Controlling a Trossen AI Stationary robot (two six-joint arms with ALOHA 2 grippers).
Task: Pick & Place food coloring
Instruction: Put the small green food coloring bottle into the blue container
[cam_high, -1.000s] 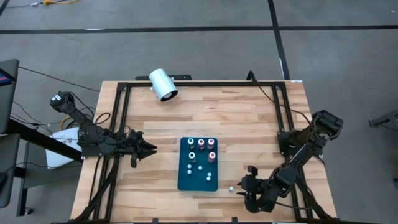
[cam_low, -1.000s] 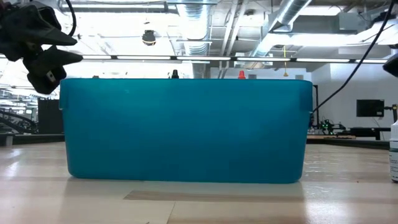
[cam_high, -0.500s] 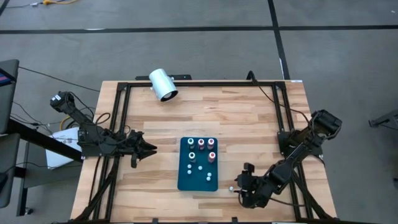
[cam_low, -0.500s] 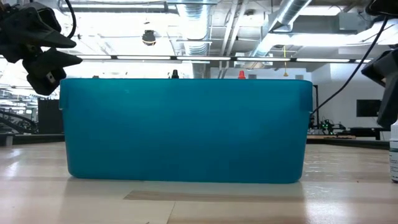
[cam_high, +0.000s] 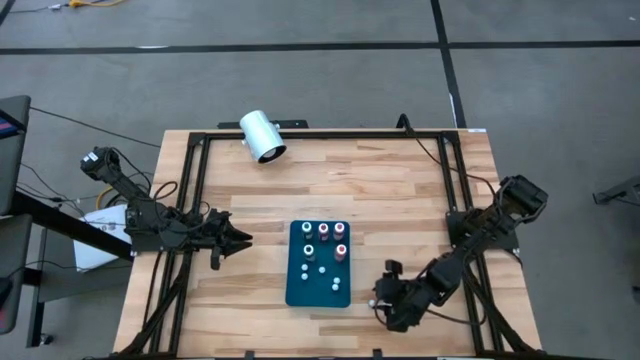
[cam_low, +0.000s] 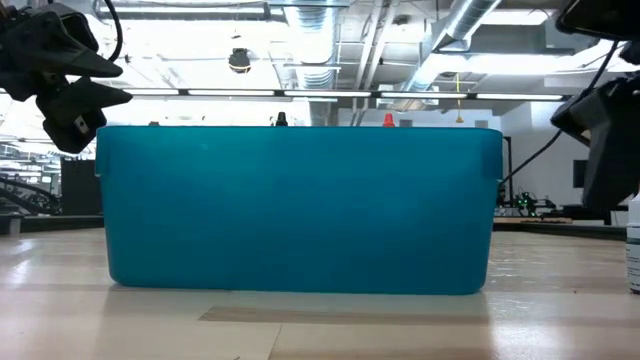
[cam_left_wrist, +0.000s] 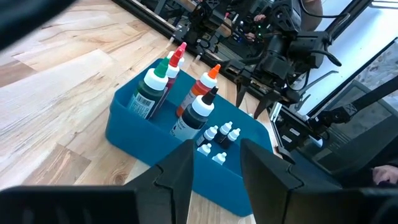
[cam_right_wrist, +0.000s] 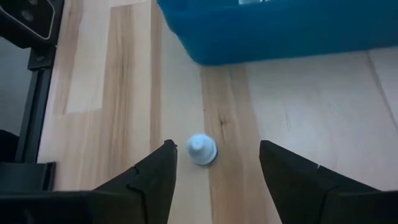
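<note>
1. Right wrist view: a small white food coloring bottle (cam_right_wrist: 201, 150) with a pale pointed top stands alone on the light wooden bench (cam_right_wrist: 298, 118). It is in the gap between the two dark fingers (cam_right_wrist: 152, 180) of the right gripper (cam_right_wrist: 214, 177), a little closer to one finger than to the other, and it touches neither of them.
2. The right fingers are apart, with bare wood on both sides of the little bottle. Nothing is clamped.
3. A blue rectangular plastic tray (cam_right_wrist: 280, 31) is just beyond the bottle, apart from it.
4. In the high view, the right gripper (cam_high: 385, 300) is near the front edge of the bench, just beside the front right corner of the tray (cam_high: 296, 290). The small bottle is only a pale spot at the fingertips there.
5. In the left wrist view, the tray (cam_left_wrist: 149, 146) holds several upright food coloring bottles (cam_left_wrist: 174, 93) with green, red, orange and dark contents, and a group of small white bottles (cam_left_wrist: 219, 138) beside them.
6. The left gripper (cam_high: 238, 240) is at the left side of the bench, well apart from the tray. Its fingers (cam_left_wrist: 180, 180) are a little apart and hold nothing.
</note>
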